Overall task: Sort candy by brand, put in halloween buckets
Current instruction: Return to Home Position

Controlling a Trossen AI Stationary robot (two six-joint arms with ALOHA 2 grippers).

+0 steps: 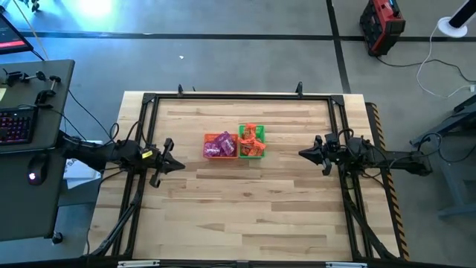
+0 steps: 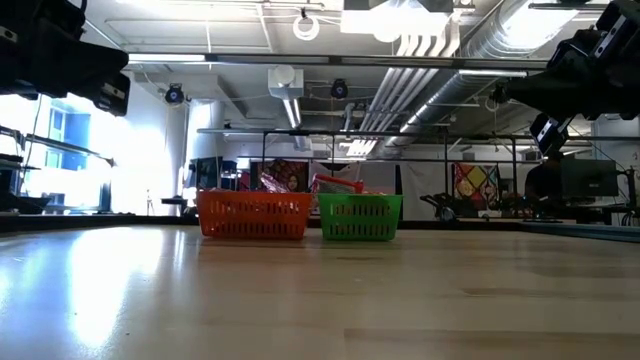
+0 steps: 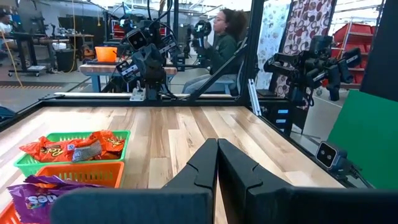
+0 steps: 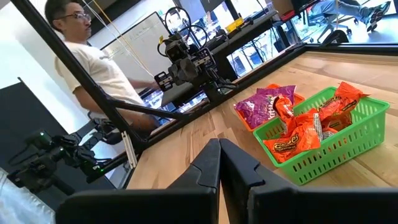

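The orange bucket [image 1: 220,146] and the green bucket [image 1: 252,142] stand side by side on their bases at the middle of the table. Purple candy packets [image 4: 261,104] fill the orange one; orange-red packets [image 4: 311,127] fill the green one. My left gripper [image 1: 178,165] is shut and empty at the table's left, above the wood, pointing at the buckets. My right gripper [image 1: 303,154] is shut and empty at the table's right, also pointing at them. The shut fingers show in the wrist views [image 3: 217,155] [image 4: 219,158].
Bare wood lies between each gripper and the buckets [image 2: 300,215]. A black frame [image 1: 238,97] runs along the table's far edge and sides. People sit beyond the table [image 3: 224,37] [image 4: 81,43]. A keyboard desk [image 1: 22,126] stands left of the table.
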